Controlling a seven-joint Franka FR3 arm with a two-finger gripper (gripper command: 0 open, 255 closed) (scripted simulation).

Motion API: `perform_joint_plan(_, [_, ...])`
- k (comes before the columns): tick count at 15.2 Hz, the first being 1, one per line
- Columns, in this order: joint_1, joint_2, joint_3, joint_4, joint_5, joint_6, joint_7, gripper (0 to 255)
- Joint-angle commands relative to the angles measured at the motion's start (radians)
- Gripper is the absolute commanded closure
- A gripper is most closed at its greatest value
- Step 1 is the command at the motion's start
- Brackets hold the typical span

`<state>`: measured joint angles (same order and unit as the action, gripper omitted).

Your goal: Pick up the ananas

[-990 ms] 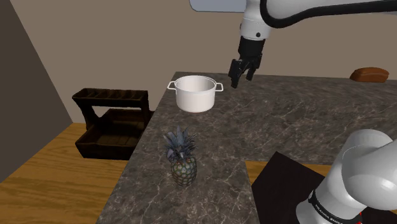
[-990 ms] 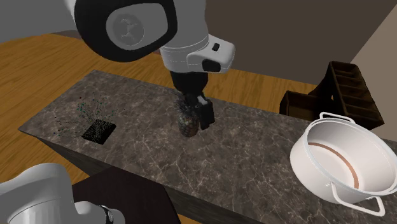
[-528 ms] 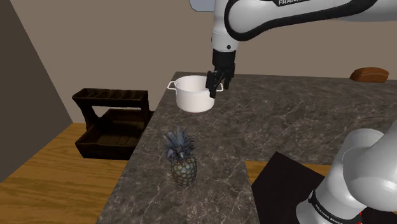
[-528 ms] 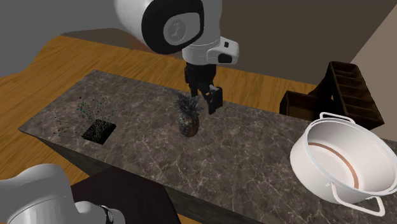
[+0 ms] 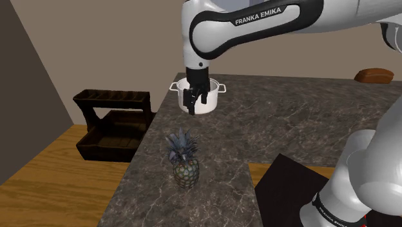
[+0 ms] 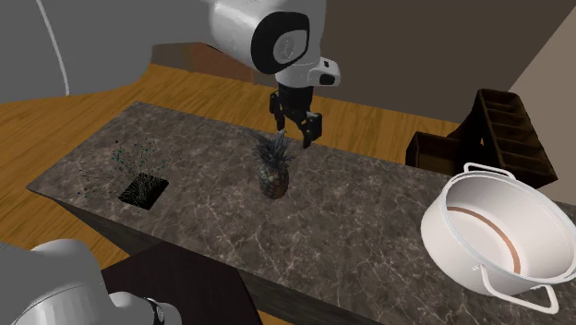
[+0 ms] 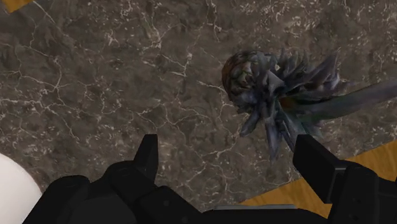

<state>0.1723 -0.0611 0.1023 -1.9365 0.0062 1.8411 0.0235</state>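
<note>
Dark veined stone counter [image 5: 290,122] lies beneath the black gripper [image 7: 229,156], whose fingers stand apart and point down, presumably so they can straddle the ananas [image 7: 254,79]. The fruit stands upright just below and slightly ahead of the gripper, untouched. Farther out sit a white pot [image 6: 489,235], a dark rack [image 5: 113,126] and a wood-grain floor [image 5: 51,174].

My arm [image 5: 203,45] is glossy white, all rounded shells. The link above my gripper [image 5: 195,106] carries a broad black band [image 5: 290,16] lettered FRANKA EMIKA [image 5: 260,17] in white capitals. The gripper is black all over, with two flat, blocky fingers [image 7: 147,153]. Just above it sits a round dark joint cap [image 6: 280,40]; my base [image 5: 367,167] wears a black ring [image 5: 332,209] with small white lettering
</note>
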Motion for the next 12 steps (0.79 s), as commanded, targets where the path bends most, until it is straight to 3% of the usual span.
perform_joint_plan(1, [0.015, 0.067, 0.015, 0.058, 0.003, -0.009, -0.015, 0])
perform_joint_plan(9, [0.081, 0.307, 0.075, 0.26, 0.0, -0.034, -0.057, 0])
perform_joint_plan(12, [0.081, 0.315, 0.074, 0.23, -0.001, 0.004, -0.058, 0])
